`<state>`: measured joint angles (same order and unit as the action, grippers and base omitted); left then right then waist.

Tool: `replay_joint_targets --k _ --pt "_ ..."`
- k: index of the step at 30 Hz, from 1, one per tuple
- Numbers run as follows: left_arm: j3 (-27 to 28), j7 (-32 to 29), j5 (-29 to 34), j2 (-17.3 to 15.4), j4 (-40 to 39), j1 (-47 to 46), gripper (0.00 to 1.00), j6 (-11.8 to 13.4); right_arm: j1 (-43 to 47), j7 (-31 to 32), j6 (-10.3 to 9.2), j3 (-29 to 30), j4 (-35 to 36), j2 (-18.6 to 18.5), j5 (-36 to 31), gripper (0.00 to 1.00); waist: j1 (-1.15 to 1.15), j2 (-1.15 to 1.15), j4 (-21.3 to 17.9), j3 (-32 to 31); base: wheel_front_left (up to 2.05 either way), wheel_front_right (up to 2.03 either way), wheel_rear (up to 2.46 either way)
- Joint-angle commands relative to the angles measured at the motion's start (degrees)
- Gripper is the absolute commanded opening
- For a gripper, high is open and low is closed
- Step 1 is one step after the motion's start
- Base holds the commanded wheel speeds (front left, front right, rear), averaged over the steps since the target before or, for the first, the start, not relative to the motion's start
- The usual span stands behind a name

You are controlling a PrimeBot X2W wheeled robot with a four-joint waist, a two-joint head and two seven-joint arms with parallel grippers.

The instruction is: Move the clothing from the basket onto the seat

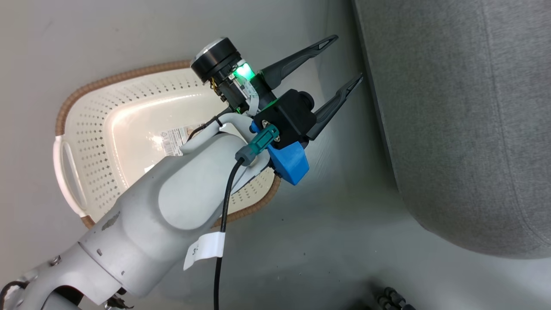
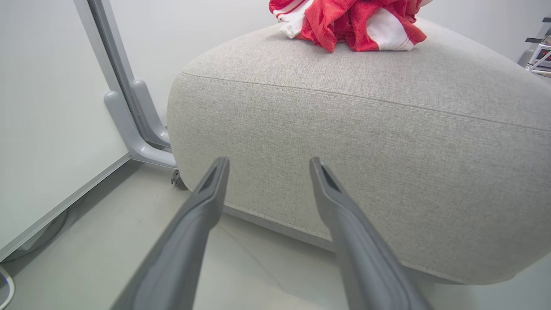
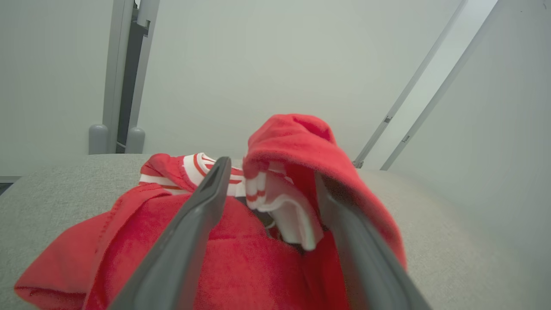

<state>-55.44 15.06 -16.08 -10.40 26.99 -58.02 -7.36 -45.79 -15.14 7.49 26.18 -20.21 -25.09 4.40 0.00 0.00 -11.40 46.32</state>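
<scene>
- while the left pincer (image 1: 342,60) hangs wide apart and holding nothing at upper centre of the head view, the basket (image 1: 86,129) sits at left on the floor (image 1: 344,237), its label (image 1: 174,140) showing.
- the clothing (image 2: 353,21) lies heaped on the seat (image 2: 344,129), at the top of the left wrist view.
- the right pincer (image 3: 271,170) is spread wide over the heap, a red fold draped on one finger (image 3: 357,245).

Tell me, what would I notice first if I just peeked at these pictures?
The bright red soft clothing with white stripes, heaped on top of the big grey woven-fabric seat, jumps out first. Up close, the right gripper sits open in that pile, red cloth draped over one dark finger. Across the cream-white holey plastic basket on the floor reaches the pale left arm, its left gripper open.
</scene>
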Motion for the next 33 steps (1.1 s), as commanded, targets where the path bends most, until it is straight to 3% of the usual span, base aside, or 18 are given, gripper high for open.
replay_joint_targets --k 1,8,14,23,33 --pt "0.8 0.2 -0.2 0.1 -0.4 0.9 1.00 0.3 3.2 0.0 0.01 0.1 1.4 0.9 0.3 1.00 0.00 0.00 -0.2 -2.3 0.00 0.00 0.00" --pt "3.7 0.2 -0.7 0.7 -0.9 5.5 1.00 0.7 12.9 0.0 0.01 0.0 6.1 4.7 0.3 1.00 0.00 0.00 -0.4 -9.6 0.00 0.00 0.00" --pt "9.7 0.2 -1.7 1.0 -2.6 11.4 1.00 2.8 18.2 0.0 0.00 -3.5 10.8 7.0 -0.4 1.00 0.00 0.00 0.8 -16.8 0.00 0.00 0.00" --pt "21.2 0.2 -0.2 1.1 -6.6 19.9 1.00 5.2 21.6 0.0 0.01 -13.4 13.8 9.0 -0.4 1.00 0.00 0.00 4.6 -25.3 0.00 0.00 0.00" --pt "34.7 0.2 2.4 1.7 -10.6 30.3 1.00 5.6 21.6 0.0 0.01 -25.4 12.9 13.2 0.2 1.00 0.00 0.00 7.9 -32.4 0.00 0.00 0.00"
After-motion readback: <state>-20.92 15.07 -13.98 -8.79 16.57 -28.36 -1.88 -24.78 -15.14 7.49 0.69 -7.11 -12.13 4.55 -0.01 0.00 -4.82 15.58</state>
